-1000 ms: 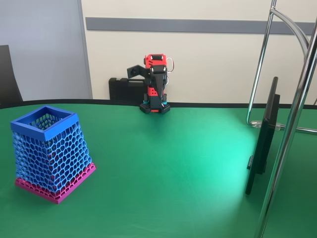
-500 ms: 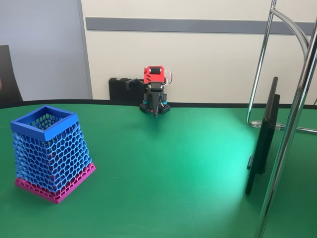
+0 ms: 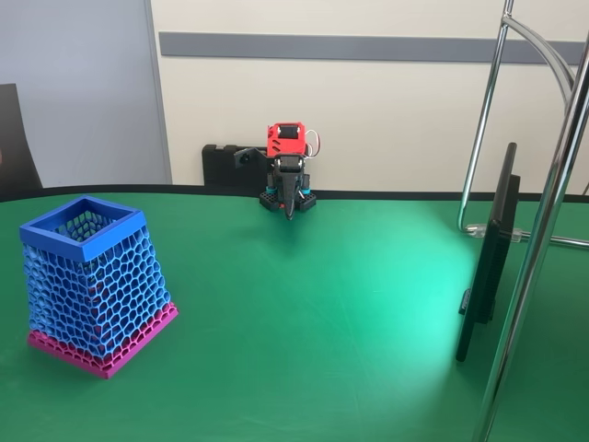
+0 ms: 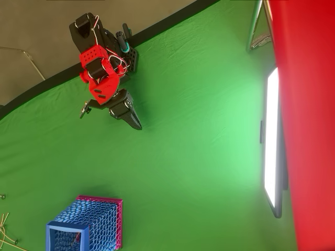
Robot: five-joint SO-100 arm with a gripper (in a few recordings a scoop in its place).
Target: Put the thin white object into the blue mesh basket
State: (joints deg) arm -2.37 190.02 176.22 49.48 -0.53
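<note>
I can't make out the white object on the cloth [image 3: 304, 313] or through the basket [image 3: 90, 284] mesh, so it may be inside already or somewhere I can't see. Far from the basket, at the table's back edge, my gripper [image 4: 137, 124] hangs folded, fingers together, holding nothing.

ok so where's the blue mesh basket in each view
Fixed view: blue mesh basket at lower left on the green table.
Overhead view: basket at the bottom edge, left of centre.
Shared landmark: the red arm, at the table's far edge in both.
</note>
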